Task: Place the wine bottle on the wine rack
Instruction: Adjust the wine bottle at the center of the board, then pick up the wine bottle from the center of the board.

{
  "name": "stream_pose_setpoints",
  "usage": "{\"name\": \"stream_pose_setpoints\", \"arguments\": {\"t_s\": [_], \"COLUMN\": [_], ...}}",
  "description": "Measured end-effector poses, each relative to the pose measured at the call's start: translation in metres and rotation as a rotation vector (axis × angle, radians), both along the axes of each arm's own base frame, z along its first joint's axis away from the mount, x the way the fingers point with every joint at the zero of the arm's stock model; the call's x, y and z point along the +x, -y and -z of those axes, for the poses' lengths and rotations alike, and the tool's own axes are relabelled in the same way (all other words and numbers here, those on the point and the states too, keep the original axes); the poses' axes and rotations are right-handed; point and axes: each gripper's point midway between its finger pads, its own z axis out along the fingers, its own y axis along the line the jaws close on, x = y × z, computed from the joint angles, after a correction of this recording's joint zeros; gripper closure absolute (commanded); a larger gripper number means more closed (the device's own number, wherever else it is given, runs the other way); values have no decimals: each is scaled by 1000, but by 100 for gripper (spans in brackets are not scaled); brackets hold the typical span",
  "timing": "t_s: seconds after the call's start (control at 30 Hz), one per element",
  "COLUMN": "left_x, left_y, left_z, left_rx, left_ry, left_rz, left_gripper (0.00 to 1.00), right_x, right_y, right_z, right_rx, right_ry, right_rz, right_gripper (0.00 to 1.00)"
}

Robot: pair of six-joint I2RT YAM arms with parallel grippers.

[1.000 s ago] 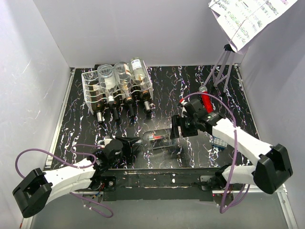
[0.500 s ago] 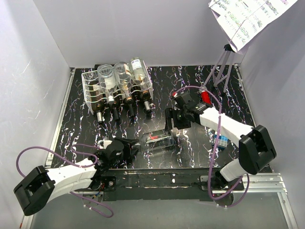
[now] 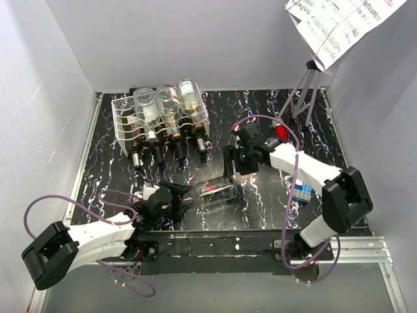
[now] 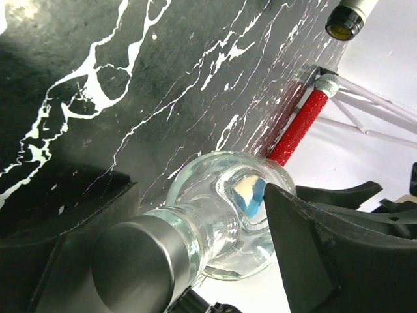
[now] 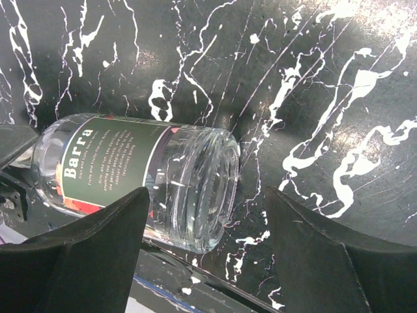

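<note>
Top view. Clear glass wine bottle [image 3: 218,190] flat on its side on the black marbled table [image 3: 260,111], near the front edge, neck toward the left arm. Well apart from the white wire wine rack [image 3: 120,107] at the back left, already loaded with several racked bottles [image 3: 171,104]; cannot tell which cradle is free. Left gripper [image 3: 184,195] at the neck end. Right gripper [image 3: 233,166] over the base end.

Left wrist view. Dark-capped neck [image 4: 163,251] running between the fingers [image 4: 313,254], spread to either side, no pinch visible. Red glittery handle [image 4: 301,124] lying beyond.

Right wrist view. Fingers [image 5: 85,248] wide apart, holding nothing, poised over the thick glass base end. Green "Barra" label [image 5: 114,160] facing up.

Handling, by judgement: rigid, fairly heavy, smooth and slippery, round and so prone to roll, breakable if dropped or knocked against the wire. Best taken squarely across the cylindrical body near the label, steadied at the neck just below the cap. Firm clamp, level lift, gentle lowering into a cradle.
</note>
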Motion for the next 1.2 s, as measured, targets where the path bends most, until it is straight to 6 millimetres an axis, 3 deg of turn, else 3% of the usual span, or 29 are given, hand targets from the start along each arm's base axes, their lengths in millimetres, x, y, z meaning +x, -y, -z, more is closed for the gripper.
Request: {"name": "stream_pose_setpoints", "arguments": {"t_s": [0.23,0.47,0.7,0.8,0.97,1.07,1.2], "left_x": [-3,-16,-19,-11,6,1,-21], "left_y": [-6,-33,-57,-55,-33,-21,-5], "left_z": [-4,-5,-12,-34,-99,-132,-171], "left_rx": [126,335,609,708,826,877,902], "left_ry": [60,107,55,119,374,529,747], "left_rz": [83,170,259,336,551,727,1005], "left_gripper": [10,4,2,2,4,2,2], "right_x": [-1,-11,-31,-40,-47,-50,-50], "right_y": [0,13,31,32,32,34,33], "right_z": [-7,-4,-38,-55,-60,-57,-57], "right_rx": [-7,-59,-55,-10,20,13,16], "right_ry": [6,-15,26,45,34,19,16], "right_rz": [-34,-66,-84,-85,-75,-71,-68], "right_gripper": [23,22,21,21,22,22,22]}}
